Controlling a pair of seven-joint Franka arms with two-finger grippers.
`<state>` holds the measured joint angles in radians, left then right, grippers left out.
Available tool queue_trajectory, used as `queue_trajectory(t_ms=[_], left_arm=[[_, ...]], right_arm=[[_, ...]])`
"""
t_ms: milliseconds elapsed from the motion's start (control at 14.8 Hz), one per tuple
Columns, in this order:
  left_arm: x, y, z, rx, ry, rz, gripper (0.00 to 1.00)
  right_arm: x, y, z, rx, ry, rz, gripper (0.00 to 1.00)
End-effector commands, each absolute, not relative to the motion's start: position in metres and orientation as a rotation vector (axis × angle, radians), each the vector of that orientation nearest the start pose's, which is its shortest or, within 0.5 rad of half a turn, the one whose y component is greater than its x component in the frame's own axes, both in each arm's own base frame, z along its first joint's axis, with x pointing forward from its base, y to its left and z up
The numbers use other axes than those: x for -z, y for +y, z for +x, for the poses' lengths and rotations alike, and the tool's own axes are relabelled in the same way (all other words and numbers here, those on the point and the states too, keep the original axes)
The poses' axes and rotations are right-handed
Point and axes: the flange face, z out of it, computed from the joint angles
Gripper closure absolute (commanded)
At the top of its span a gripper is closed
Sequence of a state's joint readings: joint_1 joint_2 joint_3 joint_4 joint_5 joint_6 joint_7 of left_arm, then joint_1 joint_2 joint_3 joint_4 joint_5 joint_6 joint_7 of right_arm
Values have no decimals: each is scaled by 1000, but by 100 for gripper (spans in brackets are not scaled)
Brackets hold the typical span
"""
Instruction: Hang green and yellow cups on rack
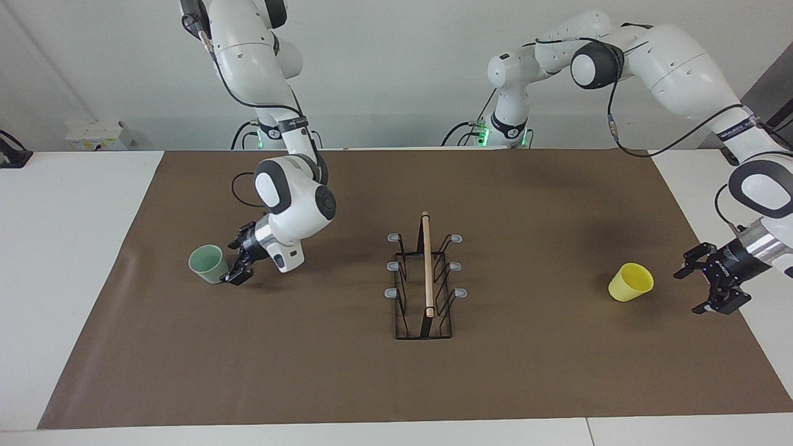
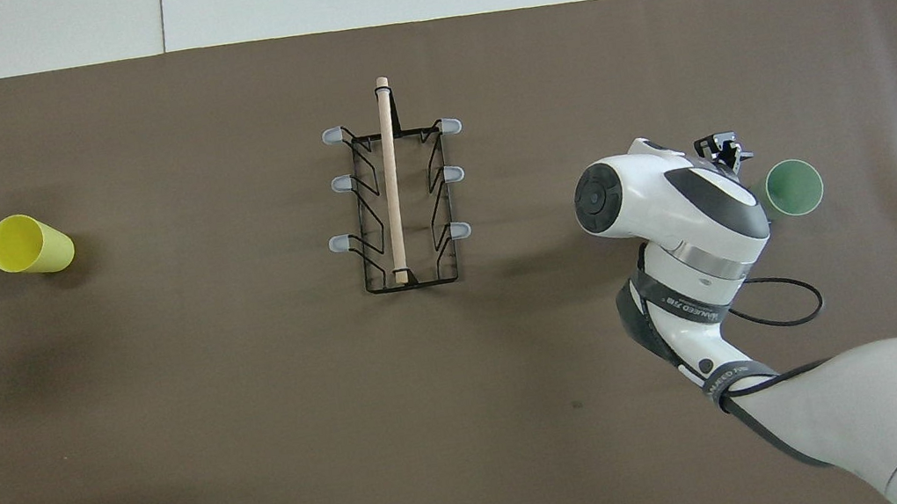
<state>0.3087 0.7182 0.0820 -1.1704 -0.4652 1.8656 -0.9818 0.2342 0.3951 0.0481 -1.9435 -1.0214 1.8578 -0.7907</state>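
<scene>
Green cup (image 1: 208,263): upright, just beside right gripper (image 1: 240,263), jaws apart.
Yellow cup (image 1: 630,282): upright, near left gripper (image 1: 712,279), jaws apart.

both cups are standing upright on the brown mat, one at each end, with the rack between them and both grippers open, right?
Yes. Both cups stand upright, as the overhead view shows. The rest holds: the rack is between them, and the left gripper and right gripper are open.
</scene>
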Motion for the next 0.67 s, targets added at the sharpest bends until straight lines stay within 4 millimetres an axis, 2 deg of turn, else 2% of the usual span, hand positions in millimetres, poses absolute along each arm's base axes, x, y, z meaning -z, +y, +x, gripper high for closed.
queue_trajectory(t_ms=[0, 135, 337, 606], left_arm=[[-346, 248, 696, -351, -2695, -2281, 0], [-335, 249, 682, -380, -2824, -2102, 0], [-327, 262, 659, -511, -3003, -1964, 0], [-299, 252, 624, -683, -3200, -1771, 0]], right_arm=[[-259, 96, 565, 821, 1731, 1396, 0], [-251, 98, 565, 831, 1734, 1332, 0], [-241, 98, 562, 827, 1732, 1289, 0], [-235, 89, 556, 800, 1667, 1311, 0]])
